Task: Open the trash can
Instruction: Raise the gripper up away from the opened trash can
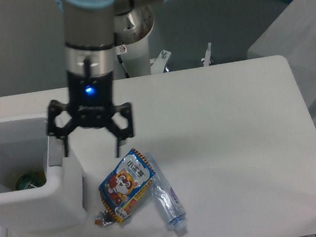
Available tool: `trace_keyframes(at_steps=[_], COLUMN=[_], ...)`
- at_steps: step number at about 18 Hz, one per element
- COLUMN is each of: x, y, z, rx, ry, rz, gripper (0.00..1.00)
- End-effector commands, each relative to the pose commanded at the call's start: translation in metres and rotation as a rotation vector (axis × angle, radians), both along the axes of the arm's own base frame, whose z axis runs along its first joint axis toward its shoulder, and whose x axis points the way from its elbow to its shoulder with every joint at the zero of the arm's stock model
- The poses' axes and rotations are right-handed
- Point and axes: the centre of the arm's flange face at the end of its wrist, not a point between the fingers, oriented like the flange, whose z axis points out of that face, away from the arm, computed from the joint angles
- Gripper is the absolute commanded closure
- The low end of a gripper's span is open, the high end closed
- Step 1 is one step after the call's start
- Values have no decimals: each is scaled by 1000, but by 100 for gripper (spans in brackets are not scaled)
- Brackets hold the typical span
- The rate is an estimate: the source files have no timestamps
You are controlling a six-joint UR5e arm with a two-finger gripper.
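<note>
The white trash can [40, 205] stands at the table's left edge. Its inside shows from above, with a green object [29, 180] at the bottom. A grey push-button strip [54, 153] runs along its right rim. My gripper [91, 148] hangs open and empty over that right rim. Its left finger [65, 145] is over the button strip, and its right finger [116, 146] is over the table beside the can. Whether the left finger touches the strip cannot be told.
A colourful snack packet [125, 184] and a crushed clear plastic bottle [167, 199] lie on the white table [233, 145] right of the can. The robot's base [135, 53] stands at the back edge, with two clamps [207, 55] near it.
</note>
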Motion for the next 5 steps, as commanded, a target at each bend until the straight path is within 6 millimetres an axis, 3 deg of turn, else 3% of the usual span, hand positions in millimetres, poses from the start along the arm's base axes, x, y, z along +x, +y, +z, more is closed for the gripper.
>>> trace_keyframes(at_steps=[5], x=[-30], y=[-23], z=[-16], rx=[-172], ry=[85], rz=[-47], gripper=[0])
